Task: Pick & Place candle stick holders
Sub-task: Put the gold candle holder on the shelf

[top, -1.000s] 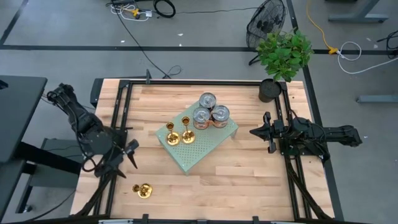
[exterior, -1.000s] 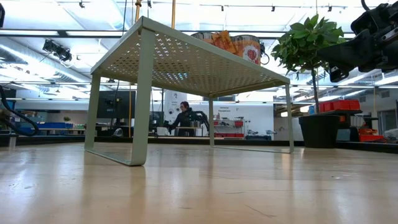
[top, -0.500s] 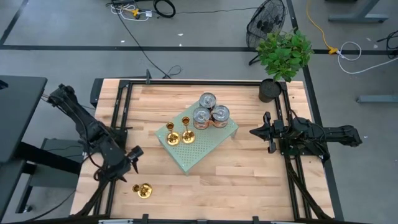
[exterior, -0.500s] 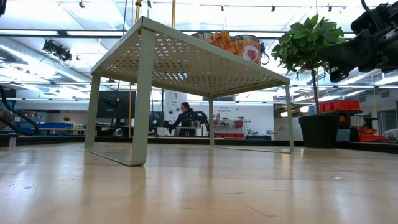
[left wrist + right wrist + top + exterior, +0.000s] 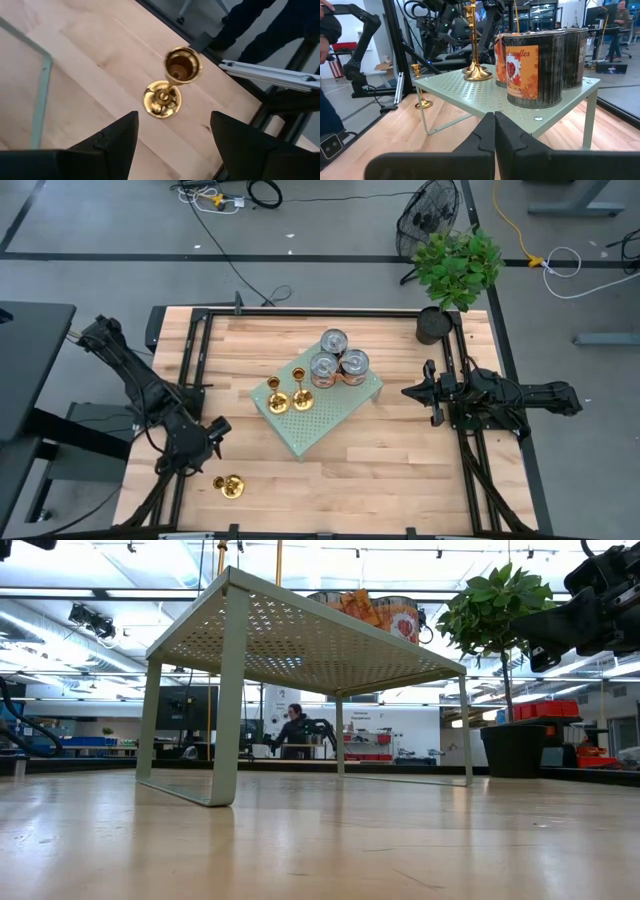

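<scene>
Hovering open and empty, the left gripper [image 5: 172, 132] hangs just above a lone candle stick holder [image 5: 172, 85] standing on the table [image 5: 400, 450] near its front-left corner; two more holders [image 5: 288, 396] stand on the green perforated shelf [image 5: 330, 420] beside the cans [image 5: 335, 360], while the right gripper [image 5: 494, 131] waits shut at the right edge.

The counter [image 5: 380, 450] is pale blond wood with a visible plank grain. On it a pale sage-green shelf [image 5: 335, 415] is dotted all over with tiny perforations. The candle stick holders [image 5: 288, 394] gleam shiny gold. The cans [image 5: 537, 67] are dull silver with orange labels bearing autumn leaves. The potted plant [image 5: 456, 265] is bright green in a black pot.
</scene>
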`<state>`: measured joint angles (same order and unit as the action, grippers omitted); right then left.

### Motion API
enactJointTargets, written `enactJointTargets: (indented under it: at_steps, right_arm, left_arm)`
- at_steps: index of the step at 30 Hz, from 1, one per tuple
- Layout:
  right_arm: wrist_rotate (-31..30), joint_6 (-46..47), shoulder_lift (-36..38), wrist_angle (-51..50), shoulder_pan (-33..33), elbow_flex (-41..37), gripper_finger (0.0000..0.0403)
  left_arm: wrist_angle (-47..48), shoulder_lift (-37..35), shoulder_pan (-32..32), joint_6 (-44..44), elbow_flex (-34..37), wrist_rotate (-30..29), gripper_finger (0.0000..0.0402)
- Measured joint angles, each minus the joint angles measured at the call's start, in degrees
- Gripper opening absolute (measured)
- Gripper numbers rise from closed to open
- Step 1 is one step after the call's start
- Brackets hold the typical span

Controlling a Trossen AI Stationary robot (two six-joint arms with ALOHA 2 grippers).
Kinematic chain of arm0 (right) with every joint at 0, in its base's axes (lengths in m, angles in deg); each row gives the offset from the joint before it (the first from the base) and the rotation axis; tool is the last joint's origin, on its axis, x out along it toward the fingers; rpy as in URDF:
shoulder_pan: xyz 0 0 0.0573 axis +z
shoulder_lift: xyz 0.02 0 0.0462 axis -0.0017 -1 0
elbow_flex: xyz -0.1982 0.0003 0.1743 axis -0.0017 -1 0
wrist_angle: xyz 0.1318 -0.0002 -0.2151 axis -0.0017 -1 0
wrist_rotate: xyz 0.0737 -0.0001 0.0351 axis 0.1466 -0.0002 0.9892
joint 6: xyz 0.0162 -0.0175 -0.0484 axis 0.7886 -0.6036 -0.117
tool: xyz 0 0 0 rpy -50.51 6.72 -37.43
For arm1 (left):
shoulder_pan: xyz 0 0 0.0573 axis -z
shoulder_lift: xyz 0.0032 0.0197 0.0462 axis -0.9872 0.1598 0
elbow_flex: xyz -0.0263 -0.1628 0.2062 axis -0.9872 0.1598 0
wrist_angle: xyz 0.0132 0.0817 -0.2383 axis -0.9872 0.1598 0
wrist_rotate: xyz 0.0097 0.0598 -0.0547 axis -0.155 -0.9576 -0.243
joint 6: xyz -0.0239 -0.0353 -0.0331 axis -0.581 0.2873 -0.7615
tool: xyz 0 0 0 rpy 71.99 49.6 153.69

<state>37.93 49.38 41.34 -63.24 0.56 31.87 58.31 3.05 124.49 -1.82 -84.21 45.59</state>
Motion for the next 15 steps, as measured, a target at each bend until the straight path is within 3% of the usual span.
enactJointTargets:
  at_steps: [5, 15]
  right_arm:
    - [0.01, -0.01, 0.00, 0.02, -0.01, 0.00, 0.0003]
    - [0.00, 0.01, 0.00, 0.00, 0.00, -0.01, 0.0003]
  left_arm:
    - [-0.85, -0.14, 2.99, -0.04, 0.60, -0.03, 0.0257]
    - [-7.72, -1.20, 7.48, -0.04, 8.34, -1.79, 0.0257]
